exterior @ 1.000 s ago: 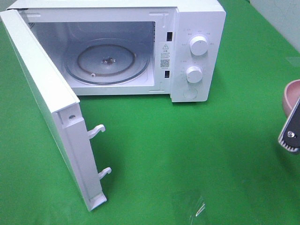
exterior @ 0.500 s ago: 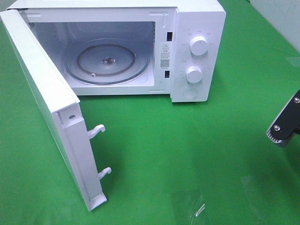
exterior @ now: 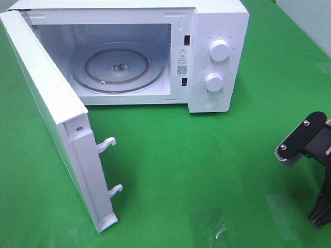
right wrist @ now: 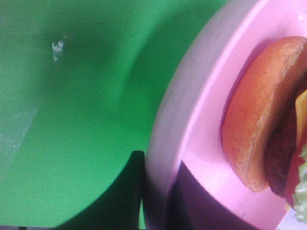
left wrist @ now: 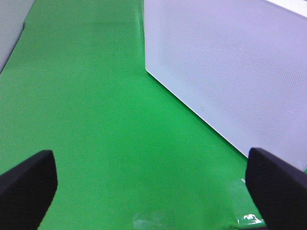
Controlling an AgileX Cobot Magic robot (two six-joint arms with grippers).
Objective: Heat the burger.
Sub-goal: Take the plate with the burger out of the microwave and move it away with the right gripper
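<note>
- The burger (right wrist: 261, 115) lay on a pink plate (right wrist: 192, 124), whose rim the right claw (right wrist: 158, 196) pinched, nearly closed.
- Left claw (left wrist: 153, 187): spread wide, empty, over the green tabletop (left wrist: 86, 96).
- The high view showed the microwave (exterior: 217, 31), door (exterior: 46, 103) open; there the burger was unseen.

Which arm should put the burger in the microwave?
The right. Its gripper is shut on the plate carrying the burger. The left gripper is open and empty beside the door.

white microwave (exterior: 217, 31), green cloth (exterior: 207, 165), pink plate (right wrist: 192, 124)
</note>
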